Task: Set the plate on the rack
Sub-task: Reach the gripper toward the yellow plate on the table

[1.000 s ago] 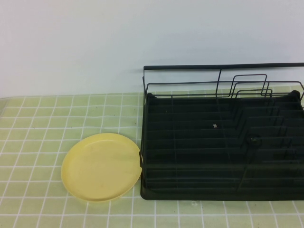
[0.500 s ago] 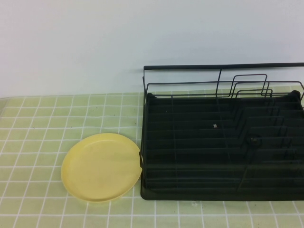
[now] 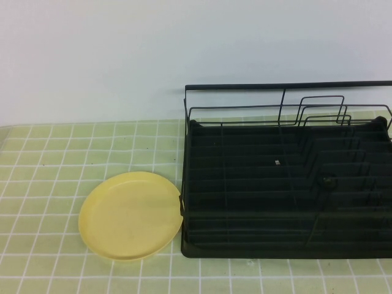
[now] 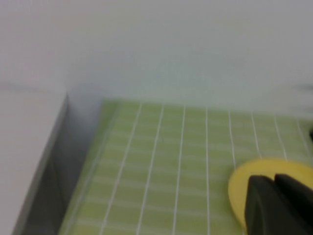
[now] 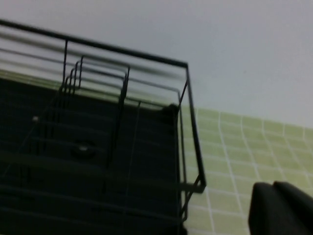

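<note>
The left gripper [image 4: 274, 185] shows only in its own wrist camera, low over the green tiled mat [image 4: 161, 161]; its two dark fingers [image 4: 259, 205] are pressed together with nothing between them. Just beyond its fingertips lies the yellow plate [image 4: 249, 178], flat on the mat, with its near part hidden behind the fingers; further out from this gripper the mat runs up to a pale wall [image 4: 161, 49].

The right gripper [image 5: 273, 190] likewise shows only in its own wrist camera, its jaws closed and holding nothing; it hangs above the mat, clear of the black dish rack [image 5: 98, 147], whose end corner stands ahead of it and off to one side; mat tiles show between its fingertips and that corner.

In the high view the plate rests on the mat at the rack's left end, on the left gripper's side of the table; it is well apart from the right gripper, with the whole length of the rack between them. The plate's rim comes right up to the wire at the rack's left end; whether the two touch I cannot tell. The plate is not yet on the rack. The upright wire dividers [image 3: 323, 116] stand in the rack's right half, the end nearer the right gripper and farther from the left one.
</note>
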You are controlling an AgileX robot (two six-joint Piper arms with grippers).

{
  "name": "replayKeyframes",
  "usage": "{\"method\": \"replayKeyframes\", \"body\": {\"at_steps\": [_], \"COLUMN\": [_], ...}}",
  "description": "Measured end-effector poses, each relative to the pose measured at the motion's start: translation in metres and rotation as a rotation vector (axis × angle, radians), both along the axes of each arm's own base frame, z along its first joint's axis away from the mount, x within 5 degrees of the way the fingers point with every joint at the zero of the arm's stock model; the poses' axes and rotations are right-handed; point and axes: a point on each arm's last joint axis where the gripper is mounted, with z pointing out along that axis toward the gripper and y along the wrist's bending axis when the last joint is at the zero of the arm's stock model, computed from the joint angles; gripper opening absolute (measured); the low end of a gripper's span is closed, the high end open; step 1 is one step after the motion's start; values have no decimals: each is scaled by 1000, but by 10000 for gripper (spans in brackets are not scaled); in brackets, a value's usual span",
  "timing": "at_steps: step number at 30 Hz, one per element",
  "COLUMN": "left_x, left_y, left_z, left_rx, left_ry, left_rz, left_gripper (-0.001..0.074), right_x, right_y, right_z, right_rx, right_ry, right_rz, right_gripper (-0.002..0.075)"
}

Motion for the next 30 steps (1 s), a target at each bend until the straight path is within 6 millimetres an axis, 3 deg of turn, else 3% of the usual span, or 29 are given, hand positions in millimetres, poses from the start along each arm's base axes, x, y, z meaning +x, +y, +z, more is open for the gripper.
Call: {"method": "replayKeyframes", "body": {"at_steps": [5, 8, 11, 14, 16, 27, 30], "left_x": [31, 56, 80, 104, 122, 228, 250], "left_y": [-7, -13, -19, -22, -23, -27, -26], "left_z": [17, 22, 26, 22, 17, -31, -48], "left_rx": [-33, -45, -60, -63, -60, -25, 15], "left_ry": [282, 327, 332, 393, 460, 732, 791], "left_rz": [-54, -118, -171, -206, -216, -258, -274], "left_gripper": [2, 55, 242, 510, 592, 520, 489], "right_x": [10, 11, 11, 11, 11, 11, 11], "right_y": [0, 0, 0, 0, 0, 0, 0], "right_z": [-5, -6, -7, -7, -7, -7, -7], "right_rx": [13, 13, 13, 13, 13, 20, 20], "right_ry": [74, 81, 98, 100, 100, 100, 100], "right_rz": [2, 2, 2, 2, 2, 0, 0], "right_gripper": [-3, -3, -3, -3, -3, -4, -4]}}
